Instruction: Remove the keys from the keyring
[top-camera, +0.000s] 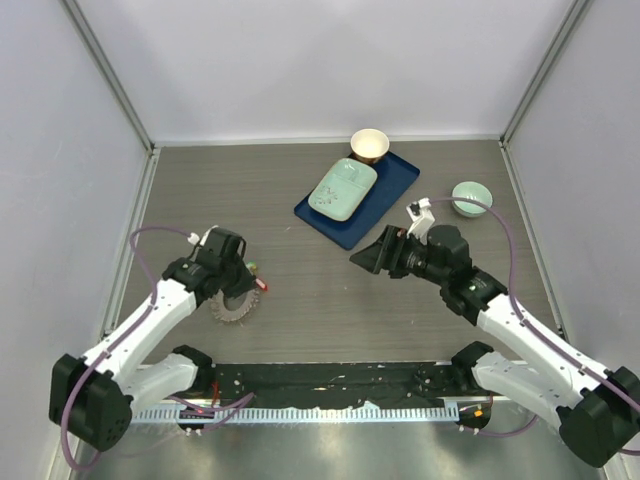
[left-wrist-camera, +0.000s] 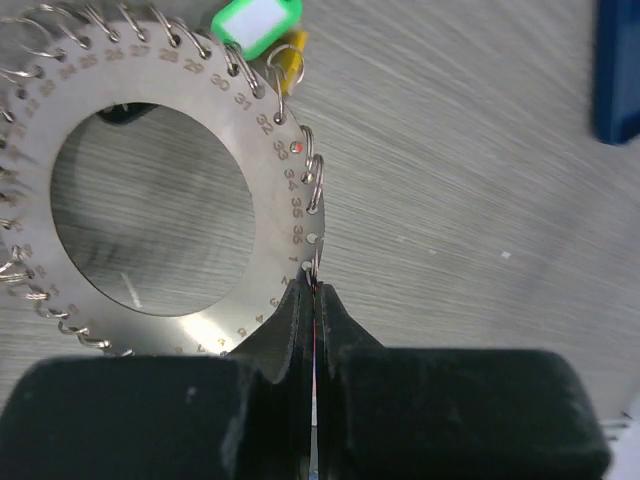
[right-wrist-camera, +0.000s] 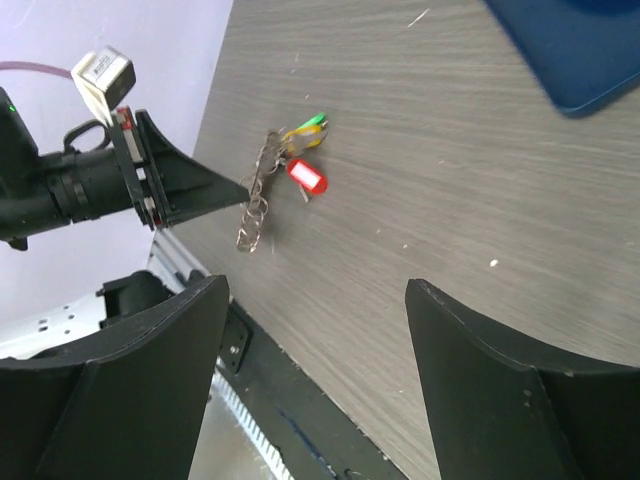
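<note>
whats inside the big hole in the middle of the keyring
Only blurred grey table shows through the keyring hole; nothing lies in it. A dark patch at its upper edge is unclear. The left end effector covers the rim's near edge.

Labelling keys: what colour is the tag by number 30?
Green key tag, white insert; left wrist view.

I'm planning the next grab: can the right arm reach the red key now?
Probably yes. The red key lies on the side of the keyring facing the right gripper, whose jaws stand open, with bare table between; the left gripper holds the far rim.
</note>
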